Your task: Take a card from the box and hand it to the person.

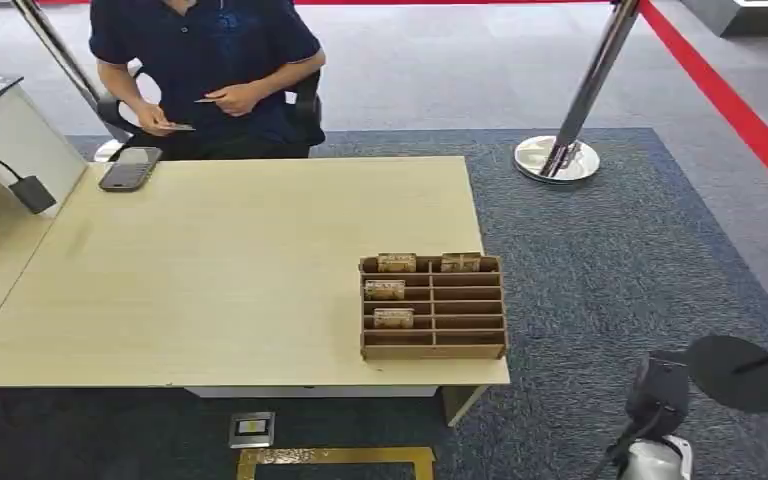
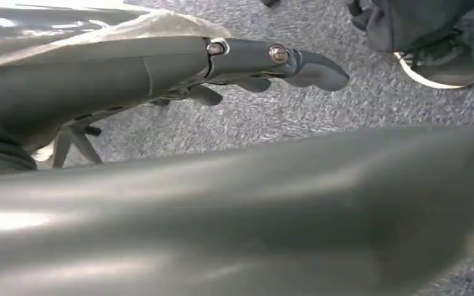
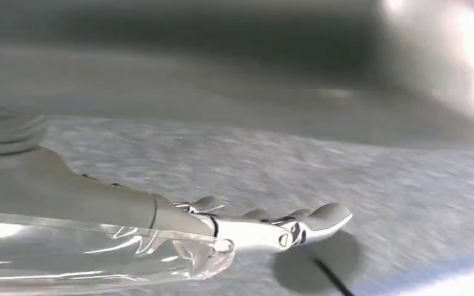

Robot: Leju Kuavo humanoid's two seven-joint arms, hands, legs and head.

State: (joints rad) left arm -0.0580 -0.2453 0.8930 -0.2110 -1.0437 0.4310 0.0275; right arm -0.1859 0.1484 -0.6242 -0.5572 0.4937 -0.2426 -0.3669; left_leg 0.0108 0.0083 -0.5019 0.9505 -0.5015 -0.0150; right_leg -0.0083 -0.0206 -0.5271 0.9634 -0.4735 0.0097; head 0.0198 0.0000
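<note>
1. Cards (image 1: 396, 263) stand in the box (image 1: 433, 345) at the table's (image 1: 210, 280) near right.
2. Left hand (image 2: 247, 68) hangs, fingers loosely spread, holding nothing.
3. Right hand (image 3: 265, 225) likewise hangs over carpet.
4. Person (image 1: 205, 60) sits far left.

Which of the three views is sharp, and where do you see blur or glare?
Head view: sharp and evenly lit, the box and table clear. Left wrist view: the left hand is in focus, a blurred dark shape crosses the foreground. Right wrist view: motion-blurred carpet, bright glare at one corner, right hand washed out.
</note>
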